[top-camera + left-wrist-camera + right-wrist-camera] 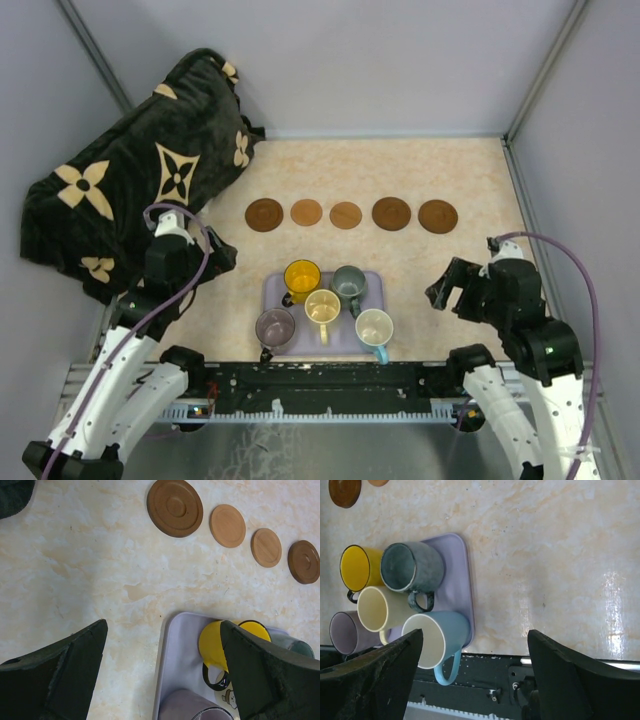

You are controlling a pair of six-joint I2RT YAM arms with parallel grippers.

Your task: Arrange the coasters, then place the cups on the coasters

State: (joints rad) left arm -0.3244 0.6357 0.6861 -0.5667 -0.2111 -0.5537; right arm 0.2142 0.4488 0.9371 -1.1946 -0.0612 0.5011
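Coasters (345,215): lay rowed, upper centre.
Cups (322,306): all sat on tray (457,575).
Left end effector (163,630): gaped empty.
Right end effector (475,632): gaped empty.

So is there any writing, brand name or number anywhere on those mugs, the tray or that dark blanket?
None can be read.
The dark blanket bears only cream flower and star shapes.
A tiny cartoon figure shows below the handle of the yellow mug, with no words.
The coasters, the lavender tray and the other mugs look plain.
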